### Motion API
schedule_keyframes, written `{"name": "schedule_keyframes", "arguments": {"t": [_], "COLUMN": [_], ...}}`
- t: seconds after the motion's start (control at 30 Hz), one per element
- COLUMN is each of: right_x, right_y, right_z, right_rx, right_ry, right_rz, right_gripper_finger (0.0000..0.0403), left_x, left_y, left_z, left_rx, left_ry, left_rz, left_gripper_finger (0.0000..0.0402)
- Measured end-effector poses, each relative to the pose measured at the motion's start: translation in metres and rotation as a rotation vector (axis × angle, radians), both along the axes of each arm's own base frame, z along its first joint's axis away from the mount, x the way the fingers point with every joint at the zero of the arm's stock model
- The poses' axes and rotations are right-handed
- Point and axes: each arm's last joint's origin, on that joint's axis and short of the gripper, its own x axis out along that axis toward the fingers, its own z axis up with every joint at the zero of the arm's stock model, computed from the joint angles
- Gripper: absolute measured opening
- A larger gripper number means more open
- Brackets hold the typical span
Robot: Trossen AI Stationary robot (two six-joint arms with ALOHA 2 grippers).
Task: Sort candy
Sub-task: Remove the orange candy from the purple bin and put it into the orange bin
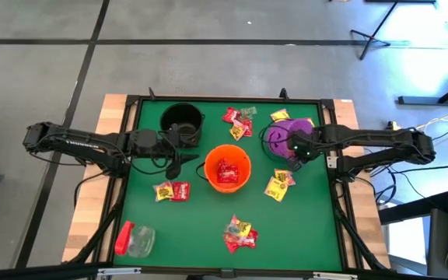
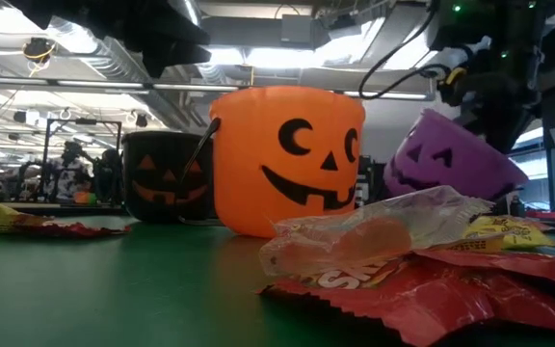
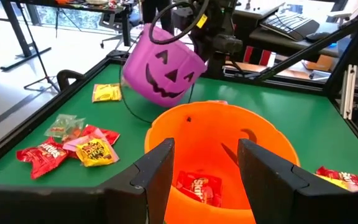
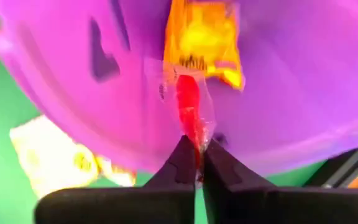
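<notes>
In the high view the right gripper (image 1: 297,148) is seen over the purple bucket (image 1: 280,134) at the right side of the green table (image 1: 208,225); the left gripper (image 1: 179,148) is held between the black bucket (image 1: 181,119) and the orange bucket (image 1: 228,167), whose floor carries a red packet (image 1: 225,173); loose candy lies in heaps near the far edge (image 1: 239,120), at the left (image 1: 172,190), beside the purple bucket (image 1: 279,185) and toward the near edge (image 1: 239,233); a clear jar (image 1: 134,239) lies well apart at the near left corner.

In the low view the purple bucket (image 2: 451,159) is shown tilted beside the upright orange bucket (image 2: 287,159), with the right arm coming down at it from above; a clear wrapper (image 2: 374,236) and red packets (image 2: 432,289) lie close to the lens.

In the left wrist view the left fingers (image 3: 157,171) are seen standing apart with nothing between them, the orange bucket (image 3: 222,155) directly ahead.

In the right wrist view the right fingers (image 4: 182,168) are seen closed on the tail of a clear-wrapped red candy (image 4: 191,115); its long axis runs straight out from the fingertips into the purple bucket (image 4: 303,93), where a yellow packet (image 4: 201,40) lies just beyond it; the release is judged to depend on the candy hanging inside the rim, which is not clearly shown.
</notes>
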Motion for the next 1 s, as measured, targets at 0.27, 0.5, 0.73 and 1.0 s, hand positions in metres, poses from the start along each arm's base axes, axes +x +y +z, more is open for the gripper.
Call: {"name": "schedule_keyframes", "arguments": {"t": [0.27,0.5,0.73,1.0], "right_x": [-0.015,-0.011,0.045,0.103], "right_y": [0.002,0.0,0.011,0.02], "right_z": [0.018,0.056,0.075,0.039], "right_rx": [-0.013,-0.107,-0.189,-0.18], "right_ry": [-0.106,-0.334,-0.714,-0.666], "right_rz": [-0.016,0.047,0.362,0.54], "right_gripper_finger": [0.0001,0.0001,0.0001,0.0008], "left_x": [0.0,0.0,0.0,0.0], "left_y": [0.0,0.0,0.001,0.001], "left_z": [0.0,0.0,0.0,-0.001], "left_rx": [0.001,-0.002,0.0,0.0], "left_ry": [0.001,0.001,0.002,0.005], "left_rz": [0.007,0.01,0.024,0.025], "left_gripper_finger": [0.0167,0.0167,0.0167,0.0167]}}
